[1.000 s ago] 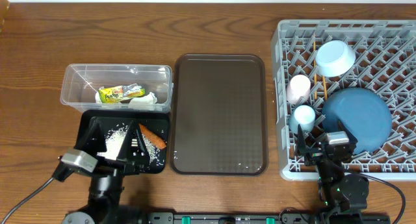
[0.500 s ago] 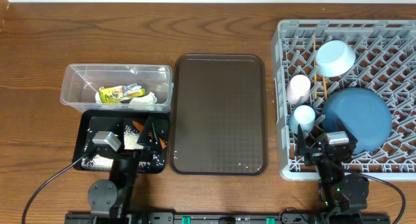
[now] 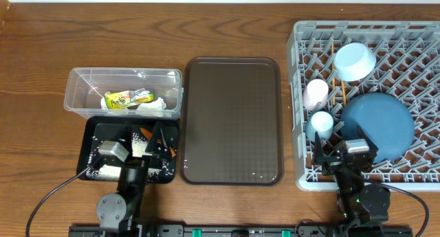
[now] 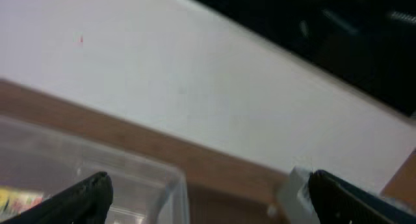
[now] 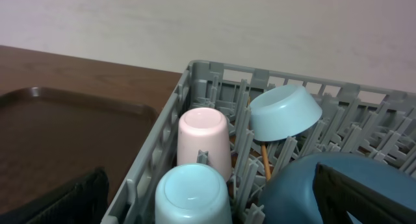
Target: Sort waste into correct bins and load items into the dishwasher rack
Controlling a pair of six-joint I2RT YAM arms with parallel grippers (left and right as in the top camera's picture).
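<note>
Wooden table (image 3: 41,51); left tool (image 4: 211,195), right tool (image 5: 214,195) both agape, empty.

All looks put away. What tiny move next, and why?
Probably lift the open left tool off the shallow black rectangular tray. The orange carrot and white rice lie in it, the yellow-green wrapper and tissue in the clear plastic box, and the dark-blue plate, pale-blue bowl, pink cup and light-blue cup in the grey lattice rack; nothing seems left.
</note>
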